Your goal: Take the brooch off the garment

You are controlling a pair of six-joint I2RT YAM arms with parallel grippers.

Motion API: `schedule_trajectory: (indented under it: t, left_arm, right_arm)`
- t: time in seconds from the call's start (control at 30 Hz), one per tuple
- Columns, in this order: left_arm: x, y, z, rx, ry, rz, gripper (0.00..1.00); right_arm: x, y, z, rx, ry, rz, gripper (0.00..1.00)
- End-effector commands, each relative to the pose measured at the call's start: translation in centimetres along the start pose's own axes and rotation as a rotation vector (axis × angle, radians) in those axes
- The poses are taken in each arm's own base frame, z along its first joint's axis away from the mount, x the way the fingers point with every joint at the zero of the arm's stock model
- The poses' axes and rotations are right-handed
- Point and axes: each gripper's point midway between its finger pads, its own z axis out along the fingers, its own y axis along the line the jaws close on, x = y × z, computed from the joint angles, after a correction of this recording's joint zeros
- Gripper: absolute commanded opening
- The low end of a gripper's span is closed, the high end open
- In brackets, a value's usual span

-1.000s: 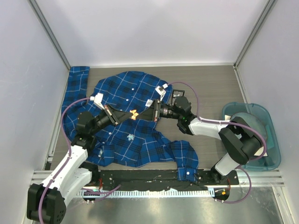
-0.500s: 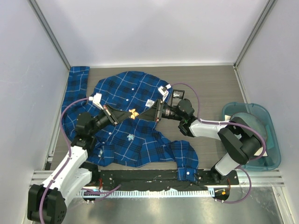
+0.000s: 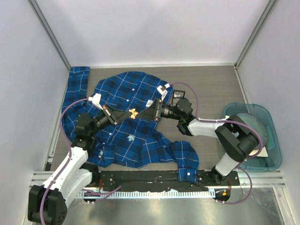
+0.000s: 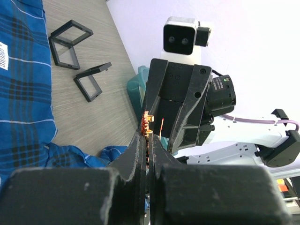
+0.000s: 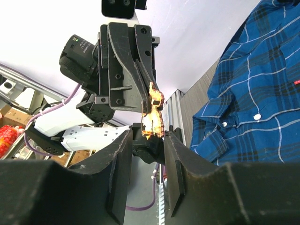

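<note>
The brooch [image 3: 133, 113], small and orange-gold, hangs in the air above the blue plaid garment [image 3: 126, 89], which lies spread on the table. My left gripper [image 3: 128, 115] is shut on it; its fingertips [image 4: 140, 140] pinch the brooch [image 4: 146, 123] from the side. Facing it from the right, my right gripper [image 3: 142, 115] stands open. In the right wrist view the brooch [image 5: 153, 112] sits just beyond the gap between the right fingers [image 5: 123, 150], untouched by them. The left gripper [image 5: 126, 70] holds its upper edge there.
A teal bin [image 3: 262, 140] stands at the right edge, also seen in the left wrist view [image 4: 136, 86]. Black square frames [image 4: 70, 40] lie on the wood table to the right of the garment [image 4: 18, 70]. One sleeve [image 3: 77, 79] reaches the left wall.
The right gripper's jaws have opened wider around the brooch. The left gripper keeps its hold, and the brooch has barely shifted.
</note>
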Motion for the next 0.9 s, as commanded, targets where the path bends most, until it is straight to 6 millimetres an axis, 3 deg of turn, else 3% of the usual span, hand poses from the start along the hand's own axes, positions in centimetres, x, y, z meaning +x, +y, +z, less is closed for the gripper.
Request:
schedule_trajectory:
  t: [0.0,0.87]
  left_arm:
    - [0.1,-1.2,-0.2,0.057,0.011,0.028,0.00]
    - [0.0,-1.8,-0.2,0.071,0.014,0.037,0.00]
  right_arm:
    - [-2.0,2.4,1.1,-0.082,-0.044,-0.073,0.39]
    - [-0.9,0.8,2.1,-0.015,-0.016,-0.068,0.19]
